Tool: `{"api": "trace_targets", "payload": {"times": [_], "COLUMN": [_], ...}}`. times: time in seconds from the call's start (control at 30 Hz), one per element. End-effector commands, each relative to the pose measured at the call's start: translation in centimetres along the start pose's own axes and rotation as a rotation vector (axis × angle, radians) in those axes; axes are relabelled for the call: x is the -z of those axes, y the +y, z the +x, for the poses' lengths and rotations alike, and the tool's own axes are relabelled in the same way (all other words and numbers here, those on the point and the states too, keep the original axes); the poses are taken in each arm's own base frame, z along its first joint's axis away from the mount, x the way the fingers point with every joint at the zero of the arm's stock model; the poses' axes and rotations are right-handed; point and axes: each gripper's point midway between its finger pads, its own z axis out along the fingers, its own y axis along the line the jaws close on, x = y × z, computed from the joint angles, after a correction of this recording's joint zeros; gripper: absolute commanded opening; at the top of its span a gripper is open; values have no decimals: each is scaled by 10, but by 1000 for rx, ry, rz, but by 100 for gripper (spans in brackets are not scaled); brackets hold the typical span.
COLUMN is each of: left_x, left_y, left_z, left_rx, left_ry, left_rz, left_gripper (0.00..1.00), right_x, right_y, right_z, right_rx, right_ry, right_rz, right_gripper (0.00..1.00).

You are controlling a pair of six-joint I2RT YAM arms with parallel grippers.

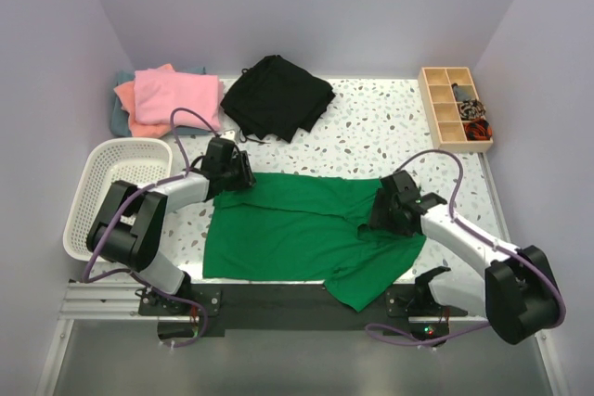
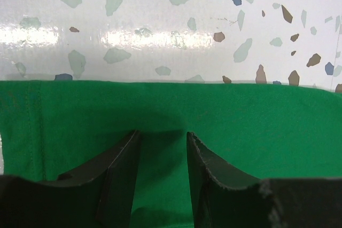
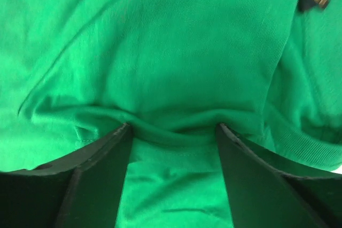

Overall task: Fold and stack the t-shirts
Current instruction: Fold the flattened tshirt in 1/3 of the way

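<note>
Green t-shirt [image 1: 288, 229] is flat on the counter [image 1: 371, 118], long axis spanning left end effector [image 2: 162, 134] to right end effector [image 3: 173, 127]. Both are spread with cloth directly beneath. The shirt's far edge lies just ahead of the left; a bunched ridge sits between the right's fingers.

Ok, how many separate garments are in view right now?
5: the green t-shirt spread at near centre, a black garment at far centre, and pink, orange and grey-teal ones piled far left. More may hide there.
</note>
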Motion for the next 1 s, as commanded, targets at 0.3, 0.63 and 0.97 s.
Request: {"api": "trace_targets", "payload": {"times": [0.3,0.63,0.97], "left_x": [-4,7,13], "left_y": [5,10,18], "left_z": [19,6,-2], "left_rx": [-29,-25,-9], "left_ry": [51,-5,-34], "left_rz": [5,-36,-102], "left_gripper": [45,45,45], "right_x": [15,67,21], "right_y": [-3,6,29], "right_z": [54,-26,-90], "right_rx": [-60,-118,21], "right_ry": [97,-231,-338], "right_rz": [-63,-98,59], "right_gripper": [61,66,74]}}
